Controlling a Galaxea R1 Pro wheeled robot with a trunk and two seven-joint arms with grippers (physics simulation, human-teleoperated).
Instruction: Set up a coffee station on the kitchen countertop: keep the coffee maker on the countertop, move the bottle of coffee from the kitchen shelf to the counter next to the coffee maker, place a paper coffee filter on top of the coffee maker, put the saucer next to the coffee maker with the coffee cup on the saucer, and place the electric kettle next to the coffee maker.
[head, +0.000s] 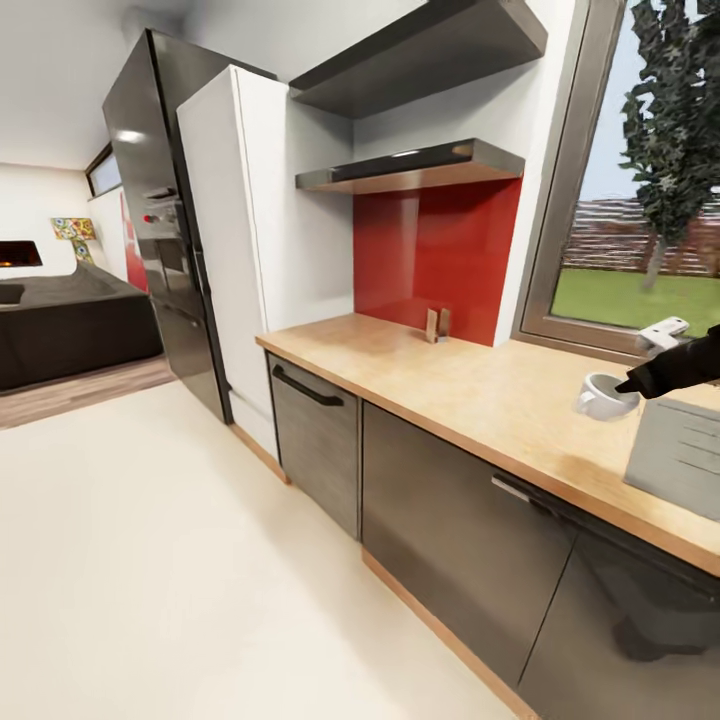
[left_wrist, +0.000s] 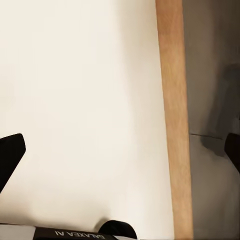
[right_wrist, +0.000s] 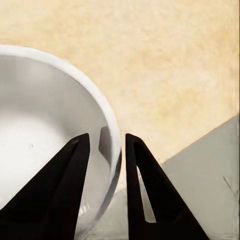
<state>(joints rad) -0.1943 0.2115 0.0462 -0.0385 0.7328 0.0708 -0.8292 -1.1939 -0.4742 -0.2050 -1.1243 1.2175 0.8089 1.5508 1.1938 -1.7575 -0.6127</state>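
The coffee cup (head: 600, 397) is a small white cup, slightly tilted, low over the light wood kitchen countertop (head: 430, 380) just beside the grey inset sink (head: 680, 450). My right gripper (head: 628, 388) reaches in from the right edge of the head view and is shut on the cup's rim. In the right wrist view one black finger sits inside the coffee cup (right_wrist: 45, 125) and the other outside, with the right gripper (right_wrist: 107, 145) pinching the cup wall. My left gripper (left_wrist: 120, 150) is open over the pale floor, next to the cabinet plinth.
Two dark wall shelves (head: 410, 165) hang above a red backsplash (head: 430, 250). A white tall cabinet (head: 260, 240) and a black fridge (head: 160, 220) stand at the counter's left end. A window (head: 640, 200) is behind the sink. The pale floor (head: 150, 550) lies in front.
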